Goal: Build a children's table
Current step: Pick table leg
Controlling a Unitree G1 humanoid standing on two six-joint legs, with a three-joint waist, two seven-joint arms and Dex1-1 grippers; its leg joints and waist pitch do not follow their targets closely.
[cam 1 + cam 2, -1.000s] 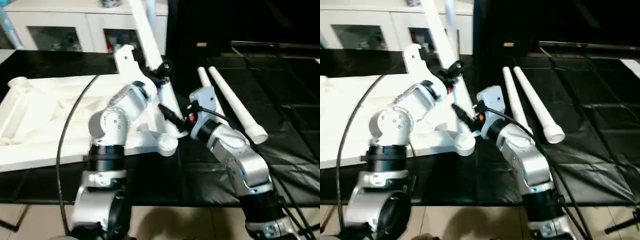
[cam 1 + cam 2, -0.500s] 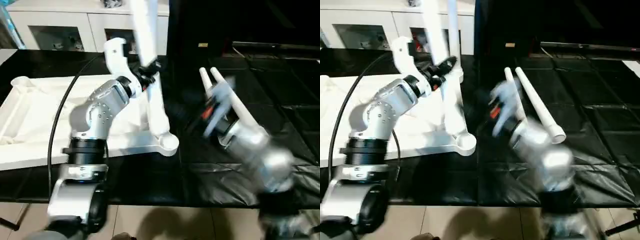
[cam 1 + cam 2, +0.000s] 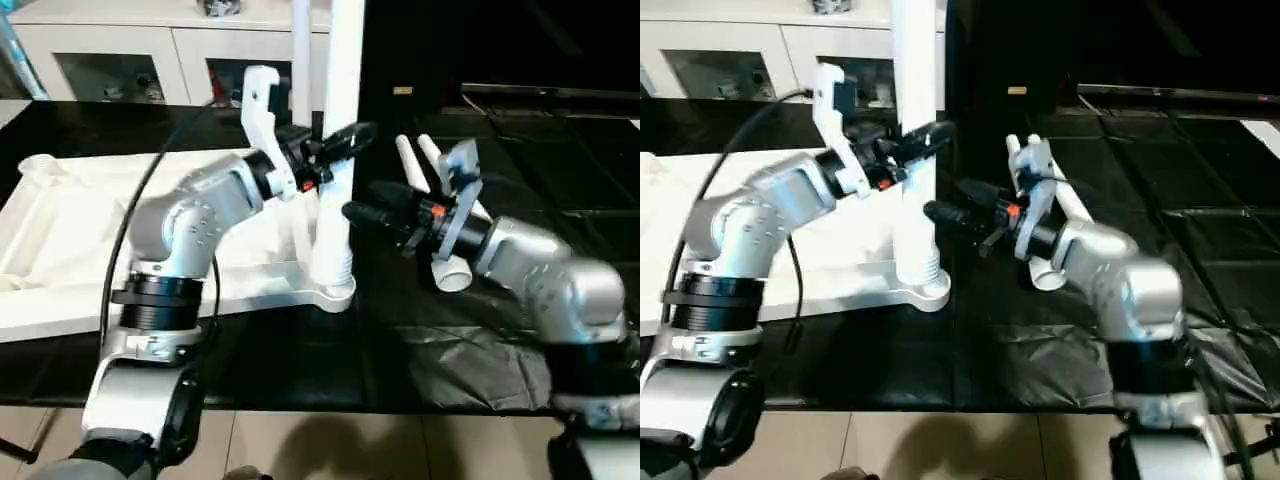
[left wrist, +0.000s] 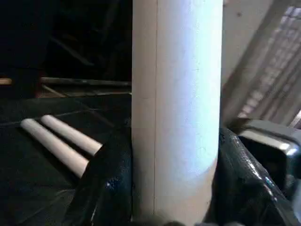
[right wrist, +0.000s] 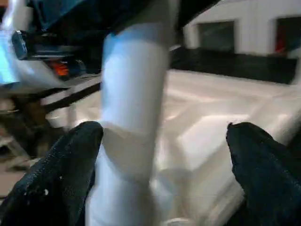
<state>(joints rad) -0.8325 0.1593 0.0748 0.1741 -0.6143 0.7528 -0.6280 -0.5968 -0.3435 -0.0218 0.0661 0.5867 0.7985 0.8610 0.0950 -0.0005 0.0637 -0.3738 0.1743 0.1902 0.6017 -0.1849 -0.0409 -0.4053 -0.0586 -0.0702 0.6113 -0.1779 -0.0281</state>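
Left claw [image 3: 335, 150]: we see it clamped on the upright leg [image 3: 335, 200].
Leg: standing in the tabletop [image 3: 60, 230] corner socket [image 3: 335, 292].
Right claw [image 3: 365, 213]: spread wide, at the leg's 3 o'clock.
Spare legs [image 3: 440, 215]: behind it.

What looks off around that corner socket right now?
Nothing stands out. The leg stands upright in the tabletop corner socket, clamped by the left pincer. The right pincer is open beside it. Two spare legs lie on the black mat.
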